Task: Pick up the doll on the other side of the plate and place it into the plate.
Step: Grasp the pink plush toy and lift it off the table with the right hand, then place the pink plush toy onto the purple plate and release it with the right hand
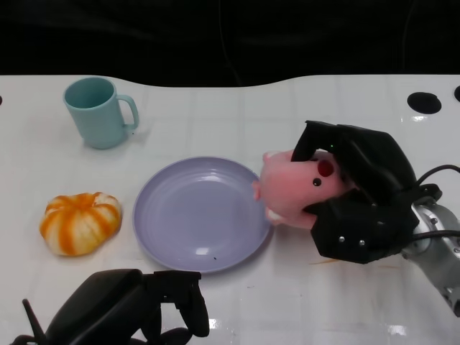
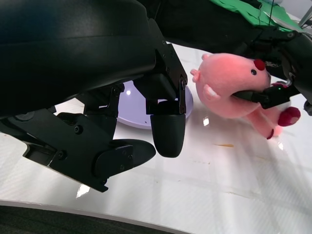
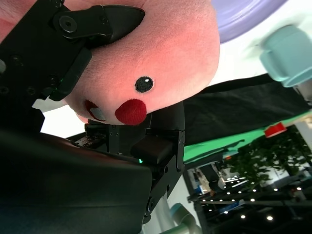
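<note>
A pink plush doll [image 1: 296, 188] with black eyes and a red nose is gripped by my right hand [image 1: 356, 194], lifted just off the table at the right rim of the lavender plate [image 1: 198, 214]. The top of its head reaches over the plate's edge. The left wrist view shows the doll [image 2: 229, 85] held by black fingers [image 2: 258, 95] beside the plate [image 2: 131, 117]. The right wrist view is filled by the doll [image 3: 161, 63] between my fingers [image 3: 92, 22]. My left hand [image 1: 126, 305] rests low at the near edge, fingers curled, holding nothing.
A teal mug [image 1: 97, 111] stands at the back left. An orange-and-white pumpkin toy [image 1: 79, 223] lies left of the plate. The table's far edge meets a dark backdrop; round black holes [image 1: 424, 102] mark the far right.
</note>
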Tool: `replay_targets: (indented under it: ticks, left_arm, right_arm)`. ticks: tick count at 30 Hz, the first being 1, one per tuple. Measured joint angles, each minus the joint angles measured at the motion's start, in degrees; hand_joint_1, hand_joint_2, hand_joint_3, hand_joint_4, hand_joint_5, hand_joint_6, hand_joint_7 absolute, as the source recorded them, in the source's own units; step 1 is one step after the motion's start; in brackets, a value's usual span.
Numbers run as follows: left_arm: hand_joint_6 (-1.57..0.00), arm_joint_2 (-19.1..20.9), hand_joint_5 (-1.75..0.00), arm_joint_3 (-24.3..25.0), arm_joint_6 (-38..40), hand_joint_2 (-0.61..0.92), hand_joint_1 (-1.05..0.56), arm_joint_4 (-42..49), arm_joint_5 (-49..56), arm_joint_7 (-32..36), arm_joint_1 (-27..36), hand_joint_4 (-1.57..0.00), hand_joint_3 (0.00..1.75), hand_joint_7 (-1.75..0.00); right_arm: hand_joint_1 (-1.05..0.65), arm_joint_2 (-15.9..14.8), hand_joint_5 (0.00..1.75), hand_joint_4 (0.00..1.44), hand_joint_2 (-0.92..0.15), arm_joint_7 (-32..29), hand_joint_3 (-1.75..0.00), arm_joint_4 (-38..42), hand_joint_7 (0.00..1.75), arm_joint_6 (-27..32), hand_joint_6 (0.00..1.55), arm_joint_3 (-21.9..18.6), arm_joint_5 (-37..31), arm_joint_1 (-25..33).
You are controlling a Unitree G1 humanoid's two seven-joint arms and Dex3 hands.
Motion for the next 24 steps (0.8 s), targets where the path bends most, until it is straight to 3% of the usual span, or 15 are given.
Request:
replay_targets:
  ticks: [4,9,24]
  left_arm:
    - [-0.74,0.0,-1.5,-0.2,0.2,0.68,-0.21,-0.3,1.1,0.0,0.0,-0.71,0.76,-1.18]
    - [-0.75,-0.2,-1.49,-0.9,0.5,0.67,-0.21,-0.5,2.7,0.0,0.0,-0.72,0.79,-1.18]
    - [-0.76,-2.8,-1.4,-3.1,2.1,0.65,-0.2,-1.0,5.2,0.0,-0.5,-0.75,0.82,-1.13]
  right_arm:
    - [-0.13,2.3,1.75,0.97,-0.27,1.6,-1.45,-3.4,1.75,0.2,0.73,0.0,0.6,-0.7]
    - [-0.17,5.5,1.75,0.96,-0.23,2.7,-1.49,-4.8,1.74,0.7,0.73,0.5,0.5,-2.3]
    - [-0.21,13.5,1.75,0.96,-0.24,5.6,-1.39,-0.9,1.75,3.9,0.74,4.6,-1.0,-8.9]
